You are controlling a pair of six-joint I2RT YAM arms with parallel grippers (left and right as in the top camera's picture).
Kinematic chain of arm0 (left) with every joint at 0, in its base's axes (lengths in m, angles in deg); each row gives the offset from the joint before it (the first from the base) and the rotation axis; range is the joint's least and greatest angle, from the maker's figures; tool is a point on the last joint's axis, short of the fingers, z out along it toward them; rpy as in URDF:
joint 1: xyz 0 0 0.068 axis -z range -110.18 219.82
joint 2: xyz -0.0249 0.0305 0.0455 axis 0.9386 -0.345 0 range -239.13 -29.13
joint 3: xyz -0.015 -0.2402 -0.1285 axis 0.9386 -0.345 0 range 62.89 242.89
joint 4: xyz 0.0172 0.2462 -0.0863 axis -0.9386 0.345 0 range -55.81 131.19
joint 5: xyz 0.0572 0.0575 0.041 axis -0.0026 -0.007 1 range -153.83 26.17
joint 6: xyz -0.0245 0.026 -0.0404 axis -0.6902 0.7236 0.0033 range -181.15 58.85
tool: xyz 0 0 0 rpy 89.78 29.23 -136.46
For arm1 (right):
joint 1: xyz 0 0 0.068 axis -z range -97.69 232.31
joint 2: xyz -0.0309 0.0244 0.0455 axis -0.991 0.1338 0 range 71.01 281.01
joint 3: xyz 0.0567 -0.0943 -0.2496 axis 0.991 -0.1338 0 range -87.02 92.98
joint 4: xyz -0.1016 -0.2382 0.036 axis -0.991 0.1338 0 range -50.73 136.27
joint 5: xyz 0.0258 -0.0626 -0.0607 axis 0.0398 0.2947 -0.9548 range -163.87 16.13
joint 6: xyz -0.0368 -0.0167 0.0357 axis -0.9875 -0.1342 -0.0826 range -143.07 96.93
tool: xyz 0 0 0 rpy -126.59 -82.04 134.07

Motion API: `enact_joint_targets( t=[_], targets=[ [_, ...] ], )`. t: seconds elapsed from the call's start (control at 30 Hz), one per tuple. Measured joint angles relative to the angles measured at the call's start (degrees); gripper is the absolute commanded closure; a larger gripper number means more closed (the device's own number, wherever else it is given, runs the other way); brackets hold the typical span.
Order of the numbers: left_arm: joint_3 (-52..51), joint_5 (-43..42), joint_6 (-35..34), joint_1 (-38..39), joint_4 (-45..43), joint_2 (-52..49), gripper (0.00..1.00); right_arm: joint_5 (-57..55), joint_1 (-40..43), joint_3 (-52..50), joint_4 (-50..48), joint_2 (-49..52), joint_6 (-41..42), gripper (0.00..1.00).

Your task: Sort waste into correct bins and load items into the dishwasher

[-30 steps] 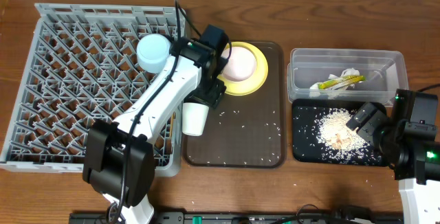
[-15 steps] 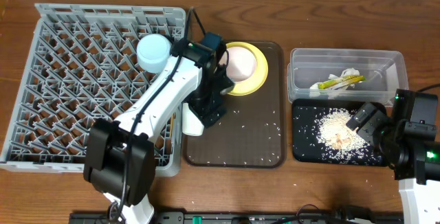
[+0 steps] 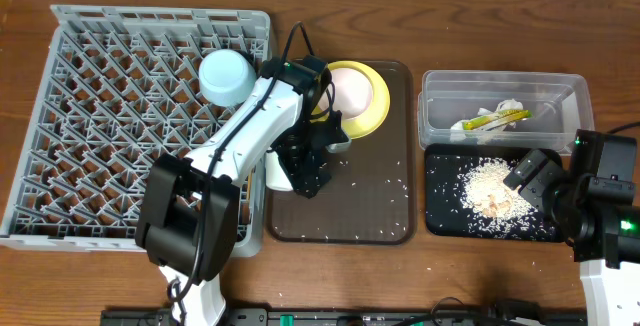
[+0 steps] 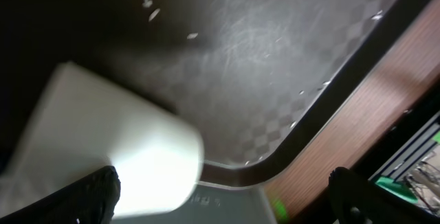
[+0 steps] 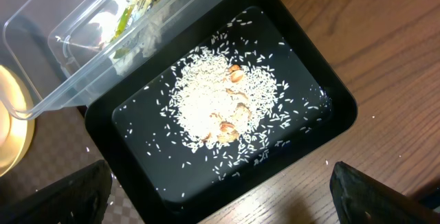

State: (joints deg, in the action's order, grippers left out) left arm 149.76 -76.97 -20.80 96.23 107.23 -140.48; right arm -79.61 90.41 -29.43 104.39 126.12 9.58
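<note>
The small white cup is at the left edge of the dark brown serving tray, right beside the big grey plastic dish rack and not yet in it. From where I stand, the sorting looks well along. The clear plastic tub holds the yellow-green snack wrapper and a crumpled white paper scrap. The shallow black tray in front of it carries a heap of whitish rice.

Of the dishes, only the light blue bowl is on the rack, near its right edge. The round yellow plate lies on the brown tray with something pale on it that I cannot make out. Loose grains are scattered across that tray. I see no chopsticks anywhere.

The left arm reaches across the rack's corner, bent down over the cup. The left gripper has its jaws wide apart, the cup close by one finger but not clamped. The right gripper hangs over the black tray, jaws spread wide and empty.
</note>
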Motion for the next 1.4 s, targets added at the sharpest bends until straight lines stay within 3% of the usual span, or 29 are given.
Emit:
enact_joint_targets(
  t=[0.23, 0.57, 0.67, 0.73, 0.9, 1.4],
  targets=[
    [-0.1, -4.9, 0.5, 0.0, -1.3, -2.2, 0.02, 0.0, 0.0, 0.0, 0.0, 0.0, 0.0, 0.01],
    [4.7, -2.8, 0.5, 0.0, -1.7, -1.9, 0.0, 0.0, 0.0, 0.0, 0.0, 0.0, 0.0, 0.01],
    [5.1, 0.5, 0.7, -0.1, -2.4, -1.3, 0.15, 0.0, 0.0, 0.0, 0.0, 0.0, 0.0, 0.01],
    [5.1, 2.2, 0.5, -0.1, -3.5, -1.1, 0.17, 0.0, 0.0, 0.0, 0.0, 0.0, 0.0, 0.01],
    [5.1, 4.2, 2.4, -0.1, -7.3, -1.1, 0.09, 0.0, 0.0, 0.0, 0.0, 0.0, 0.0, 0.01],
    [3.8, 6.1, 5.4, -4.0, -10.1, -1.1, 0.09, 0.0, 0.0, 0.0, 0.0, 0.0, 0.0, 0.01]
  ],
)
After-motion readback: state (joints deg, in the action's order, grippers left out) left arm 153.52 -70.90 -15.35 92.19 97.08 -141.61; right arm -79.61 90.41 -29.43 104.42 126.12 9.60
